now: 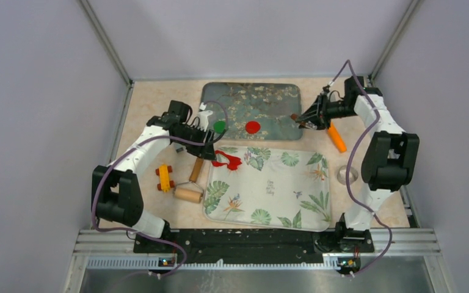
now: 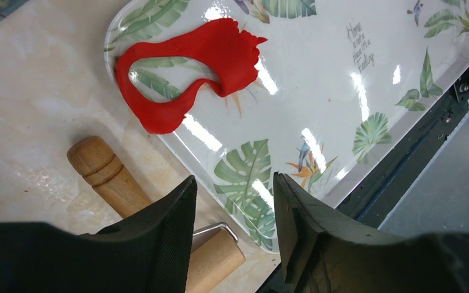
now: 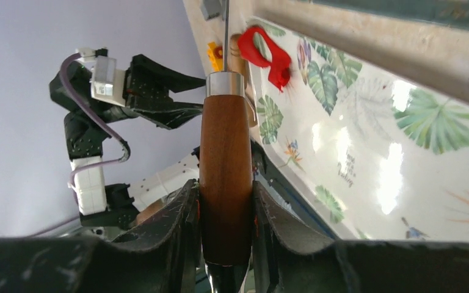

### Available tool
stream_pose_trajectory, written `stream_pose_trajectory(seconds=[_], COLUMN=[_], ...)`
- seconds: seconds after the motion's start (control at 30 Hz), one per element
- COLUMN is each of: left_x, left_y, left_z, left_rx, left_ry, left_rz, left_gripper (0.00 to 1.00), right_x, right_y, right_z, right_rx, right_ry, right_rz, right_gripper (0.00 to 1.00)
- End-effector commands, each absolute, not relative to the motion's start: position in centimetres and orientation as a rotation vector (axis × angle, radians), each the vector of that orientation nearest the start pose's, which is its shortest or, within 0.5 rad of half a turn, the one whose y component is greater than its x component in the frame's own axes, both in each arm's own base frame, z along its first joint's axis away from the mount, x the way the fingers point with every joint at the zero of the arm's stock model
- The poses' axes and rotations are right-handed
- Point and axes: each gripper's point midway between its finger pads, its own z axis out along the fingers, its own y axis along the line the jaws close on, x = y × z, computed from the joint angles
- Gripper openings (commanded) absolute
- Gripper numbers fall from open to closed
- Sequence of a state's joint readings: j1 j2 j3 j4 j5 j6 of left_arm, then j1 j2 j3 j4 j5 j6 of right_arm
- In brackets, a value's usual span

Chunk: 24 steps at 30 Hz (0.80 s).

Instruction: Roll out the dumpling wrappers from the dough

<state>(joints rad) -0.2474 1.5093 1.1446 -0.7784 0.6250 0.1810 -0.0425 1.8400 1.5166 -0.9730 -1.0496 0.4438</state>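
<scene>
On the dark flowered tray (image 1: 269, 104) at the far edge of the tabletop (image 1: 159, 104) lie the two dumpling wrappers. The green wrapper (image 1: 220, 127) sits near the tray's left edge, and the red wrapper (image 1: 253, 127) is just to its right, apart from it. Both are flat, round and small.

Nearer the arms is a white leaf-printed tray (image 1: 275, 189). On its far-left corner rests a ragged red scrap (image 1: 227, 160) with a hole in it, one end lapping over the rim. A wooden rolling pin (image 1: 189, 186) lies on the tabletop just beside this tray's left edge, with a yellow toy (image 1: 165, 177) to its left.

The left pincer (image 1: 209, 149) hangs over that far-left corner. From its wrist camera its fingers (image 2: 171, 232) stand moderately apart with nothing between them, above the rolling pin's handle and the tray's rim.

The right pincer (image 1: 311, 116) is at the right edge of the dark tray. It is clamped on a wooden-handled tool (image 3: 226, 183), and a metal collar and a thin metal shaft run out of the handle's far end. An orange stick (image 1: 337, 138) lies on the tabletop just below that pincer. A pale ring (image 1: 348, 175) lies by the white tray's right edge, partly hidden by the arm.
</scene>
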Motion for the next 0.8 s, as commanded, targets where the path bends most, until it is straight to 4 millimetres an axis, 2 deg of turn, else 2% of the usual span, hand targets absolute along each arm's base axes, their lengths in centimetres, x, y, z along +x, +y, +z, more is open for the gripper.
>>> stream_pose_trajectory(seconds=[0.0,0.07,0.13,0.2,0.43,0.63,0.7,0.77], left_x=[29.7,30.1,30.5,30.9,31.3,31.1,30.9,30.7], left_y=[-18.1,-18.3,-18.6,-18.9,-19.4,-19.3,-19.2,-19.0], left_z=[15.6,16.0,16.3,16.7,17.7,17.6,17.4,17.2], left_rx=[0.748,0.737,0.728,0.711,0.681,0.65,0.634,0.636], left_ry=[2.375,2.357,2.342,2.325,2.286,2.292,2.301,2.303], left_rz=[-0.879,-0.879,-0.896,-0.906,-0.937,-0.935,-0.928,-0.92], left_gripper=[0.53,0.53,0.53,0.53,0.53,0.53,0.53,0.53], right_x=[35.9,36.3,36.1,35.5,31.4,29.6,28.7,28.1], right_y=[10.8,8.1,5.6,3.6,-2.0,-8.3,-10.4,-11.4], right_z=[24.1,24.6,24.0,22.9,19.4,16.2,13.9,12.2], right_rx=[0.153,0.09,0.011,0.026,0.329,0.639,0.771,0.835], right_ry=[2.377,2.316,2.318,2.339,2.303,2.272,2.29,2.304], right_rz=[1.536,1.441,1.286,1.207,1.171,0.972,0.871,0.849], right_gripper=[0.0,0.0,0.0,0.0,0.0,0.0,0.0,0.0])
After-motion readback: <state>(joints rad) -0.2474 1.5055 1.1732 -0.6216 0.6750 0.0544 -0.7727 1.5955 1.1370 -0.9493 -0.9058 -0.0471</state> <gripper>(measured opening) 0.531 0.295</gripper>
